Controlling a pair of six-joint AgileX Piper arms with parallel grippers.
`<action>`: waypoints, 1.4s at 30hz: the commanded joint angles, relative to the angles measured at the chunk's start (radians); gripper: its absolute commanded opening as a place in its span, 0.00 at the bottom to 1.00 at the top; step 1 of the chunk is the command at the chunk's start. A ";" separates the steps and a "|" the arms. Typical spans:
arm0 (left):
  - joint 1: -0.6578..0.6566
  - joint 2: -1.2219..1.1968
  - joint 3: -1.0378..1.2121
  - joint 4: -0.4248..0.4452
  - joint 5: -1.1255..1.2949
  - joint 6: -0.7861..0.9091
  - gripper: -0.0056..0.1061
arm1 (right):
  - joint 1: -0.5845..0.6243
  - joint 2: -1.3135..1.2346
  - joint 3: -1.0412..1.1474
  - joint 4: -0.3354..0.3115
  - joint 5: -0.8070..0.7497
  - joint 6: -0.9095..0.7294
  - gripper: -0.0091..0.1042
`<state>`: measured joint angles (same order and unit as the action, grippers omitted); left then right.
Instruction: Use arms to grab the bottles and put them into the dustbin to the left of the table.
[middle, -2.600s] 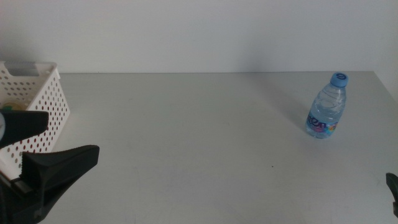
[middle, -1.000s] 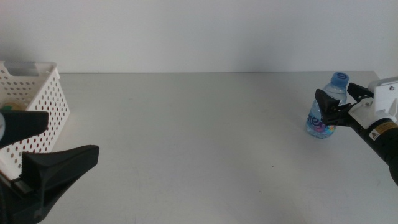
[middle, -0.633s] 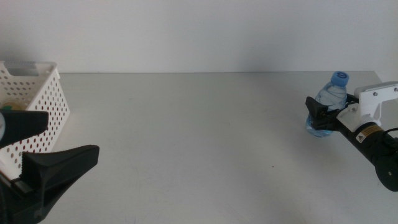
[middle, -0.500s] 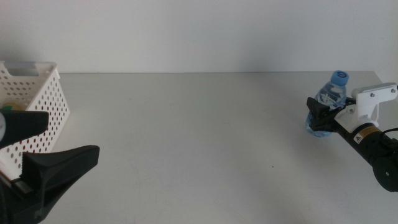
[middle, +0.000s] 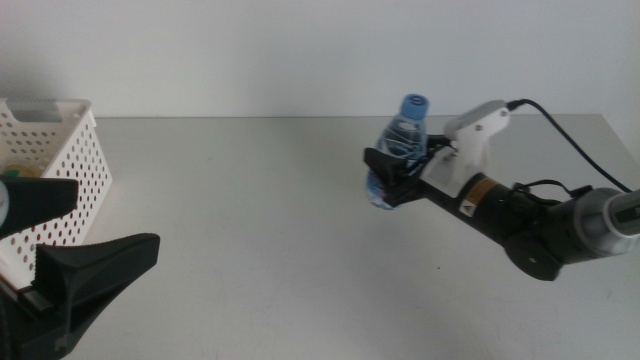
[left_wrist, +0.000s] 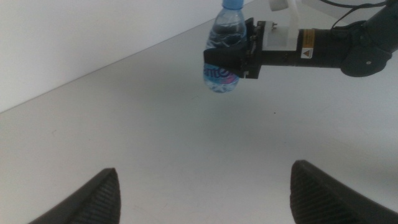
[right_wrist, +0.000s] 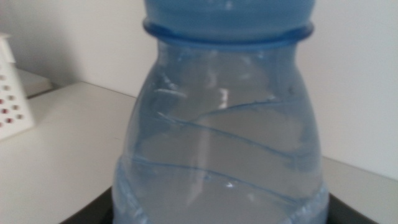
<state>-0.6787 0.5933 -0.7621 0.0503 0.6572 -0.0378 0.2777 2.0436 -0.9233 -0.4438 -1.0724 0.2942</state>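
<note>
Water bottle (middle: 396, 150): formerly standing near the right end of the table (middle: 280, 230), now lifted clear of its surface and carried leftward, about two-thirds of the way across from the dustbin (middle: 55, 165). Right gripper (middle: 392, 178): jaws closed around the bottle's lower body, bottle upright with blue cap uppermost; arm reaches in low from the right, nearly level, cable trailing behind. Left gripper (left_wrist: 202, 193): jaws spread wide and empty, waiting at the table's near edge just in front of the dustbin.
</note>
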 joint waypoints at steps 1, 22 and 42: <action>-0.007 0.006 -0.031 -0.007 -0.075 -0.014 0.89 | 0.074 -0.073 -0.082 -0.001 -0.086 0.005 0.07; -0.007 0.006 -0.031 -0.007 -0.075 -0.014 0.89 | 0.362 0.149 -0.395 0.042 0.062 0.005 0.07; -0.007 0.006 -0.031 -0.007 -0.075 -0.014 0.89 | 0.364 0.100 -0.259 0.039 0.140 0.054 0.91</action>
<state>-0.6787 0.5933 -0.7621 0.0503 0.6572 -0.0378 0.6433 2.2344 -1.1793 -0.4098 -0.8578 0.3525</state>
